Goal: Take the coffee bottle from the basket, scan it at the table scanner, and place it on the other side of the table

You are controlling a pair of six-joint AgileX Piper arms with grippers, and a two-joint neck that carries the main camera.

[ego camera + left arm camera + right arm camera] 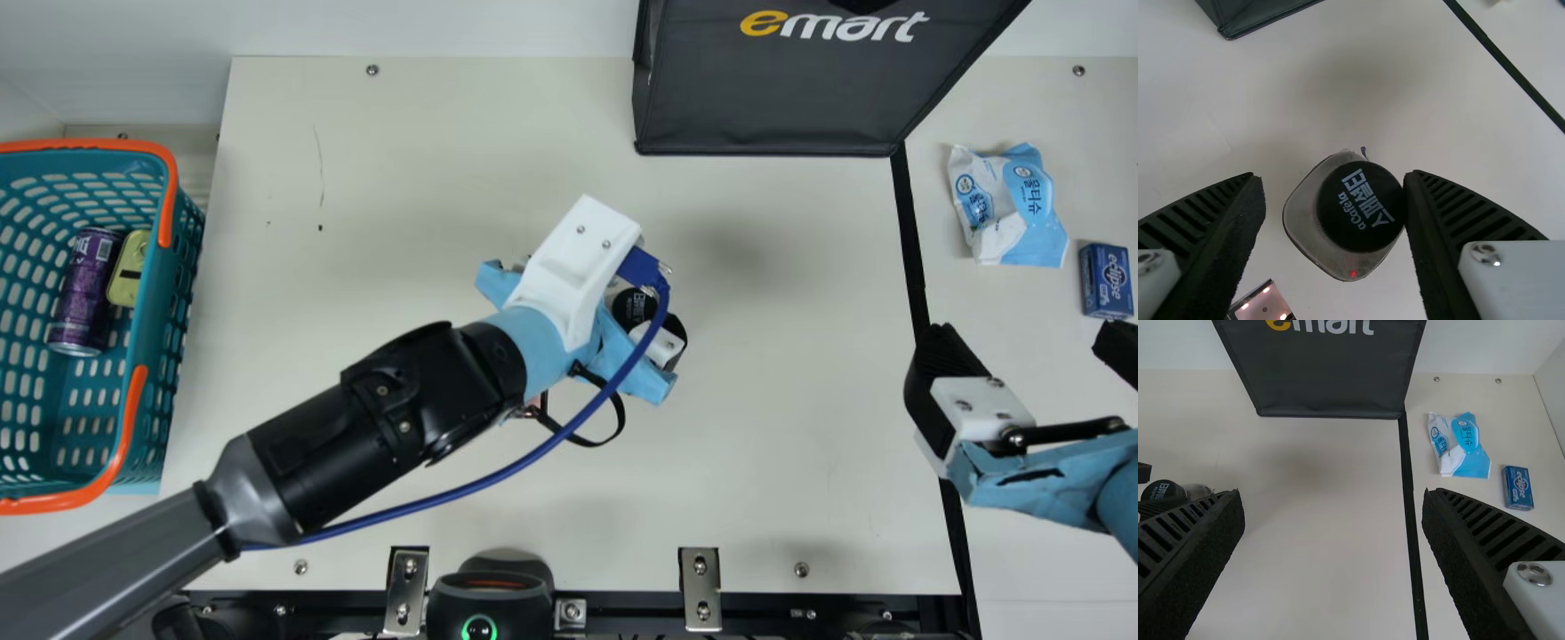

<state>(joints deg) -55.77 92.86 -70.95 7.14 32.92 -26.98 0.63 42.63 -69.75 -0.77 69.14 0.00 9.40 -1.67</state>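
Bottle [1300, 217], and there it is, cap up, out in front of the bag [765, 98] near its left corner! Round black cap [1360, 206], a greyish, see-through body with rounded-square shoulders below, and a little red dot glowing on one of them. Whether its base touches the table [782, 427], I can't tell.

Left gripper [606, 295] is right over it, fingers parted either side, not clamped: a gap at one finger, the cap right up by the other. Over to the right gripper [1031, 342], well forward of the bag and off to its right, and it's released too, spread wide, one finger above the black strip [909, 231] that runs from the bag's right corner.

The left arm [400, 400] cuts across the main view and covers much of the bottle. A small lit panel [1265, 308] sits farther from the bag than the bottle does. Well left of the bag, the teal basket [160, 391] carries a purple can [82, 284] and a yellow tin [130, 268]. Right of the bag, wipes [1009, 204], then a blue box [1106, 280] just beside them.

On to the labels: white print across the cap, orange and white lettering on the bag, blue patches with writing on the wipes, and white script on the box.
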